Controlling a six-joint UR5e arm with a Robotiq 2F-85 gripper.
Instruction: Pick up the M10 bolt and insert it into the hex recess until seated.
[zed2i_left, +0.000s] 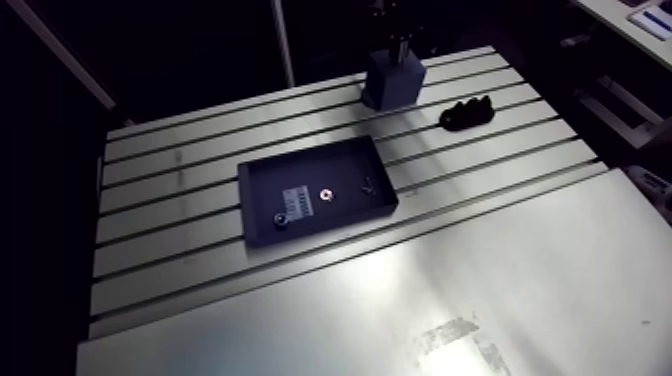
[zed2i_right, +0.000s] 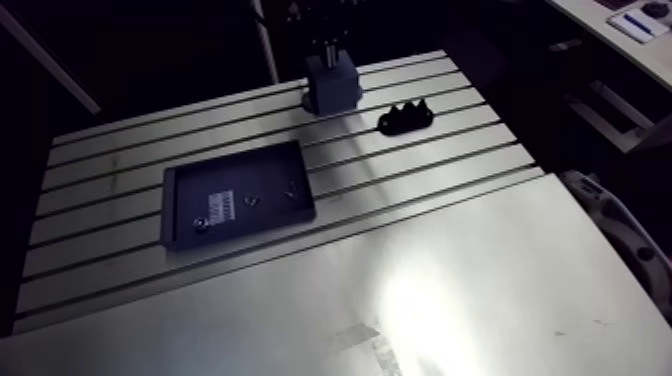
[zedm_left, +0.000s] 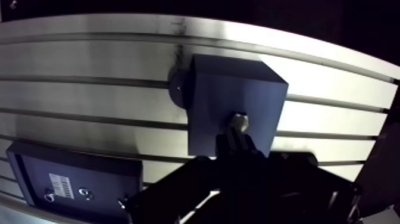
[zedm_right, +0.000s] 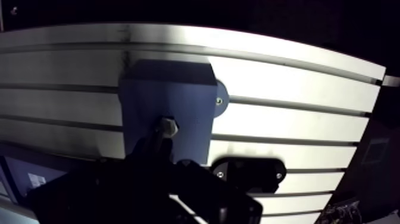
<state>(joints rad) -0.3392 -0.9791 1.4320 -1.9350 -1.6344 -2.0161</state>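
Pincer (zedm_left: 238, 138) gripping the bolt (zedm_left: 239, 122), bolt head over the blue block (zedm_left: 229, 83), black tray (zed2i_left: 350, 165) near the block, black part (zed2i_left: 465, 114) beside the block, slotted table (zed2i_left: 520, 270) beneath.

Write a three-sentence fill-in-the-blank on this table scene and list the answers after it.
In the wrist view, the M10 bolt shows against the ____ block.
In the arm view, the lumpy black part lies ____ the tray, not inside it.
The table is crossed by long parallel ____.
Missing words: blue; outside; slots.
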